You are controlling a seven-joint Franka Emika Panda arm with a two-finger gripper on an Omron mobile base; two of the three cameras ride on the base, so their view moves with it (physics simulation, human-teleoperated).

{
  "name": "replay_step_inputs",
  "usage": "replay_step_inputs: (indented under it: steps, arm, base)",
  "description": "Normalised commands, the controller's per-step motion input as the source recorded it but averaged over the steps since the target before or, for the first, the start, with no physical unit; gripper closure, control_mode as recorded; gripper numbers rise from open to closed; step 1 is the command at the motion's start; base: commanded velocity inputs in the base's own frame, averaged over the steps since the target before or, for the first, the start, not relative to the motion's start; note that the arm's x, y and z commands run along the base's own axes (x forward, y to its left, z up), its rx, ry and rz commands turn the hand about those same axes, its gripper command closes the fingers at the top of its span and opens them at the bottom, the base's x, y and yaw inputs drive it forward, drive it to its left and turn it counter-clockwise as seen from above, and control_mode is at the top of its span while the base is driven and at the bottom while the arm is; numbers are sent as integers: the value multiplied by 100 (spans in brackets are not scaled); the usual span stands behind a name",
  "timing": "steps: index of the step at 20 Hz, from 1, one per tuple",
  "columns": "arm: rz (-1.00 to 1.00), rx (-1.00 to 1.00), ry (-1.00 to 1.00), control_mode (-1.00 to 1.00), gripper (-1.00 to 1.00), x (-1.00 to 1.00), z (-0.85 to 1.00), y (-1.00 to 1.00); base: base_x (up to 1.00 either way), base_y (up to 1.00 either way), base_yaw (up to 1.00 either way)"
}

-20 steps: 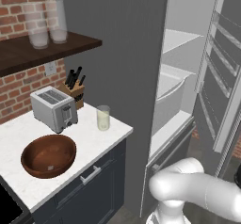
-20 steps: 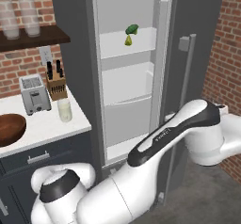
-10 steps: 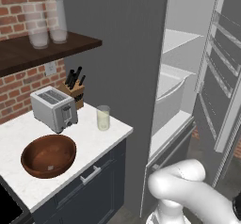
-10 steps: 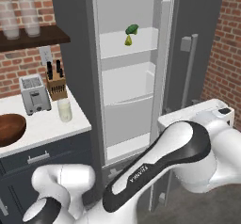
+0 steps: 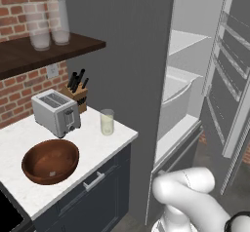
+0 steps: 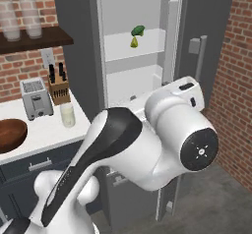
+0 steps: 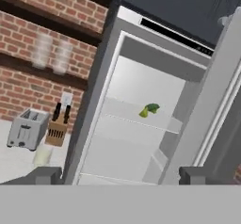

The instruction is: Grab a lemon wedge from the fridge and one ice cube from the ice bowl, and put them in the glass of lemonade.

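Observation:
The fridge (image 6: pixel 78 56) stands open, its white shelves (image 7: pixel 136 93) facing my hand. On an upper shelf the yellow lemon wedge (image 6: pixel 134 43) (image 7: pixel 143 113) lies beside a small green item (image 7: pixel 152 108). My gripper (image 7: pixel 120 176) is open and holds nothing; it hangs well short of the fridge and points at that shelf. On the white counter (image 5: pixel 93 145), the glass of lemonade (image 5: pixel 107 122) (image 6: pixel 67 115) stands near the corner. The ice bowl (image 5: pixel 50 161) (image 6: pixel 10 134) sits in front of the toaster. I can make out the ice cube in the bowl.
A toaster (image 5: pixel 56 111) and a knife block (image 5: pixel 77 94) stand against the brick wall. Two tall clear jars (image 5: pixel 48 24) sit on a dark shelf above. The fridge door (image 5: pixel 229 80) swings out to the right. My folded arm (image 6: pixel 147 144) covers the fridge's lower half.
The arm has folded back and risen in front of the fridge, with the hand now facing the shelves. The jaws stay wide apart. Nothing on the counter or shelves has moved.

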Motion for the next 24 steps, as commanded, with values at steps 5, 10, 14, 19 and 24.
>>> replay_step_inputs:
  steps: [5,10,14,19,24]
  arm:
    - [-12,-26,4,-100,-100,10,12,100]
    - [-22,-26,24,-100,-100,88,-41,99]
    - [-33,-29,37,-100,-100,100,-65,67]
    - [-45,-30,32,-100,-100,100,-17,22]
    - [-48,-35,34,-100,-100,90,0,-29]
  base:
    - [0,0,0]
    - [0,0,0]
    - [0,0,0]
    - [0,0,0]
    - [0,0,0]
